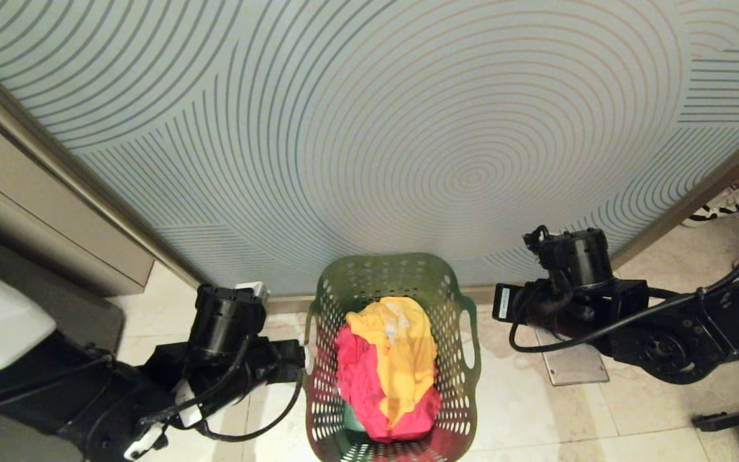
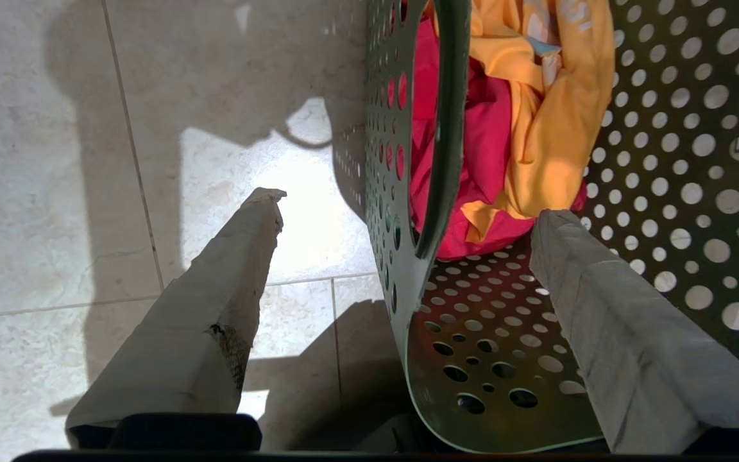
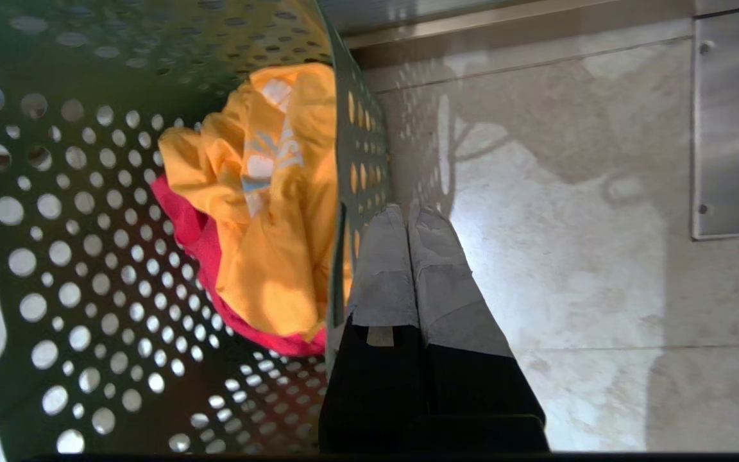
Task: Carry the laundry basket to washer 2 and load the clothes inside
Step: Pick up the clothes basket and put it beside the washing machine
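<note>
The green plastic laundry basket (image 1: 392, 359), its tub walls dotted with round holes, stands on pale stone floor tiles (image 1: 536, 410) at the six o'clock edge of the head view, just before a frosted panel (image 1: 369, 128) ringed with thin concentric lines. Inside lie the clothes — a yellow garment (image 1: 398, 356) draped over a pink-red garment (image 1: 360, 378). The left gripper (image 2: 408, 218) sits at the basket's nine o'clock side with its padded fingers (image 2: 215, 301) spread wide, one outside the wall and one inside, the rim between them and no pad touching it. The right gripper (image 3: 408, 221) hangs at the basket's three o'clock side, fingers pressed together on nothing, just beside the outer wall. A metal floor plate (image 1: 576, 366) lies under the right arm.
</note>
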### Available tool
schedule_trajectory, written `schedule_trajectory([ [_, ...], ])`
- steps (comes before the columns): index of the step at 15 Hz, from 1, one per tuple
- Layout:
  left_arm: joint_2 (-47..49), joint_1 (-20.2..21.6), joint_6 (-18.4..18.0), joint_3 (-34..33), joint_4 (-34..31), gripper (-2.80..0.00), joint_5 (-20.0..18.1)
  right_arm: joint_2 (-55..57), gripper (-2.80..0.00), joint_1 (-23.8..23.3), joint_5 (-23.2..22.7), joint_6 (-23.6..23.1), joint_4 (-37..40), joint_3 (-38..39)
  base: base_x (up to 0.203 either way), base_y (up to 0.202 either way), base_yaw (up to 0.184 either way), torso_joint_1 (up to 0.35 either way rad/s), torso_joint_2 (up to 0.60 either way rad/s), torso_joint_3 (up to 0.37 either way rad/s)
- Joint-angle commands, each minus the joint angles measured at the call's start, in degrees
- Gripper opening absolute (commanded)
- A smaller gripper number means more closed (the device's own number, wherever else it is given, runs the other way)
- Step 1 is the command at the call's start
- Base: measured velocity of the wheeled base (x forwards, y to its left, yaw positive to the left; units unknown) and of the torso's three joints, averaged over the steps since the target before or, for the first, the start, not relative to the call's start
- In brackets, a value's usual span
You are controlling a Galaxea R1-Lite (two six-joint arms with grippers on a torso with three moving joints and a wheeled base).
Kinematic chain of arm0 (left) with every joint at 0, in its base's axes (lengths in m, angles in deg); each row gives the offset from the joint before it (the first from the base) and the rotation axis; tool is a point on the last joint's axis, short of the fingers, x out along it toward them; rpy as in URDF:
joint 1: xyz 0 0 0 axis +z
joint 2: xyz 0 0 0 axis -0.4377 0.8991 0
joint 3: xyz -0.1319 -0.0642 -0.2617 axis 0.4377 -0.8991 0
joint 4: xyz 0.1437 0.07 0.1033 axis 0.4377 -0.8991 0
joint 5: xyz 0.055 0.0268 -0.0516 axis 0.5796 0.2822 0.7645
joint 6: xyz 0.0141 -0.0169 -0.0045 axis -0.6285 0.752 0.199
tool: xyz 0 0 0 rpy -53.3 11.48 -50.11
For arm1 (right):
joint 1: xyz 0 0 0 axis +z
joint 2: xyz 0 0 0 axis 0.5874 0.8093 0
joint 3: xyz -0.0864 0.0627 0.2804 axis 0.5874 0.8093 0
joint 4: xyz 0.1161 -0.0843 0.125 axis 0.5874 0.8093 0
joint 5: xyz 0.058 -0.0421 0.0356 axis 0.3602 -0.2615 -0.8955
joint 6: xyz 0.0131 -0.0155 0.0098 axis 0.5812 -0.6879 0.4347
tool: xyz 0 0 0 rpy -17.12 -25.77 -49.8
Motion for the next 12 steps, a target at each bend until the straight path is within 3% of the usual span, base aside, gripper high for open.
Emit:
schedule_trajectory([
  [1, 2.79, 0.03, 0.11, 0.70, 0.59, 0.00, 0.17, 2.45, -2.80, 0.34, 0.03, 0.42, -1.48, -0.24, 0.000, 0.000, 0.000, 0.000, 0.00, 0.000],
  [8, 6.51, -0.03, 0.24, 1.16, 1.87, 0.00, 1.91, 7.03, -2.80, 2.37, -0.12, 1.60, -2.94, -0.97, 0.000, 0.000, 0.000, 0.000, 0.00, 0.000],
  [12, 9.77, -0.09, 0.10, 1.16, 6.62, 0.00, 1.91, 9.69, -2.80, 2.44, -0.11, 2.96, -2.94, -0.33, 0.000, 0.000, 0.000, 0.000, 0.00, 0.000],
])
